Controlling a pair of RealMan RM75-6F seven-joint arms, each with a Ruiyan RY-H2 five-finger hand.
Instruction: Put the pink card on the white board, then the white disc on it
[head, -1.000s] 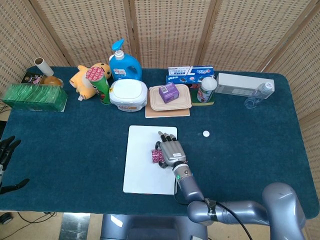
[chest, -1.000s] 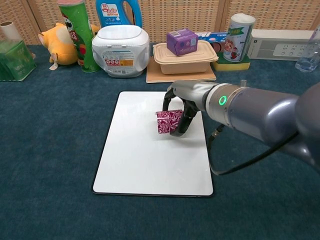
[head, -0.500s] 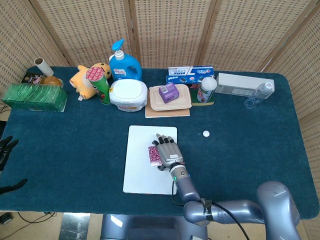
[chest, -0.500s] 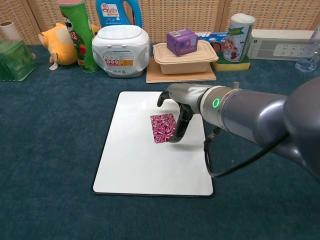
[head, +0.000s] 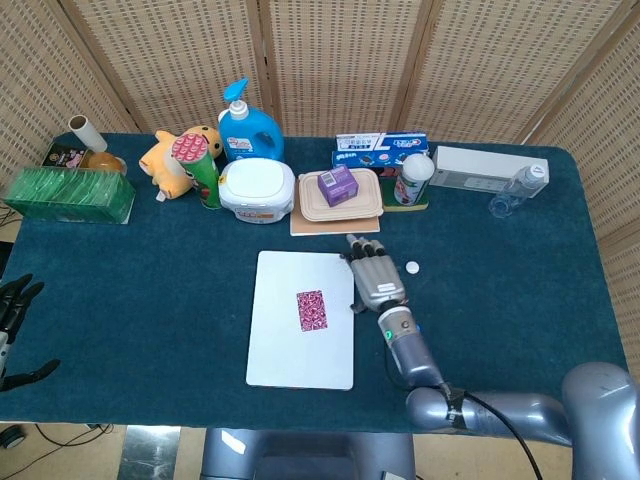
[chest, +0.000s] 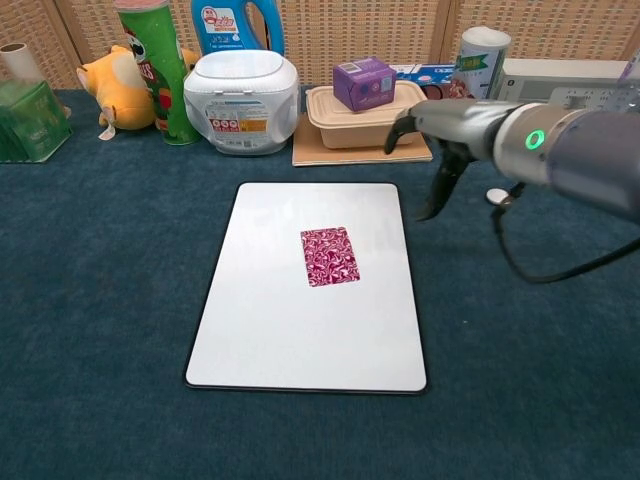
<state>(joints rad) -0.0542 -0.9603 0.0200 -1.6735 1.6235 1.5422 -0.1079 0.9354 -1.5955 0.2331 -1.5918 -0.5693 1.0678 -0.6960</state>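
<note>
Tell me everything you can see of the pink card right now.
The pink card is a small flat rectangle with a dark pink and white swirled pattern, apparently paper or thin card. It lies flat, face up, near the middle of the white board, long side running along the board's length. Nothing but the board touches it; the right hand is off to its right, clear of it.

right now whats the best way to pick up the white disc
Pinch the white disc by its rim, coming straight down from above. It lies flat and low on the table, so no side offers anything tall to wrap. The right hand, empty with fingers apart, sits just left of it.
</note>
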